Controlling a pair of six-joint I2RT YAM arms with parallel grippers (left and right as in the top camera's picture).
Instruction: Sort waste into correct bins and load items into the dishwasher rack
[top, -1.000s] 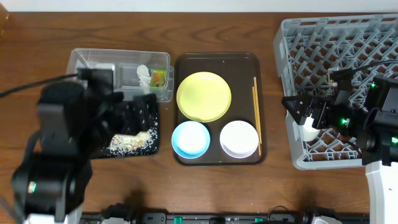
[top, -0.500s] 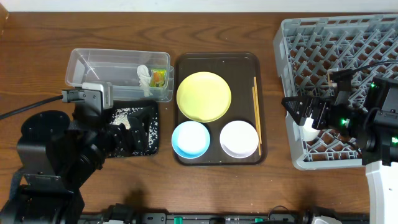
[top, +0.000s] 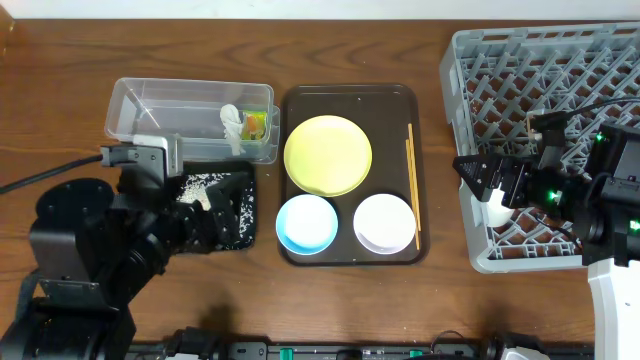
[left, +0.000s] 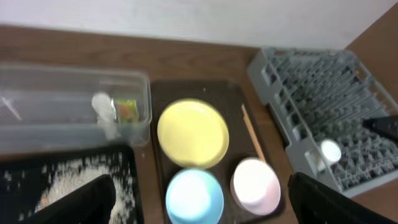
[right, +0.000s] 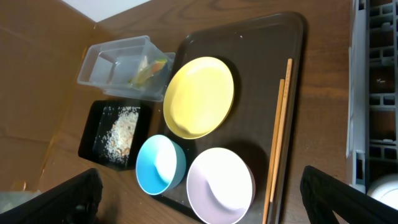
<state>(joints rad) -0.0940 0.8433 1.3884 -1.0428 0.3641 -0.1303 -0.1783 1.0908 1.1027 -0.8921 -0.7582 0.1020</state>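
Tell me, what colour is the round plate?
The plate is yellow, clearest in the overhead view.

Two arms, both sets of jaws spread wide.
The left gripper (left: 200, 182) hangs left of the brown serving tray (top: 395, 110), aimed toward it; the right gripper (right: 200, 174) sits right of it, aimed back.

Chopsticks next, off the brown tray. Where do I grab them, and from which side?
Grip the chopsticks at mid-length, straight from above, jaws closing across the pair. They lie flat and parallel beside the right wall of the brown tray; the pinkish-white bowl crowds their near end.
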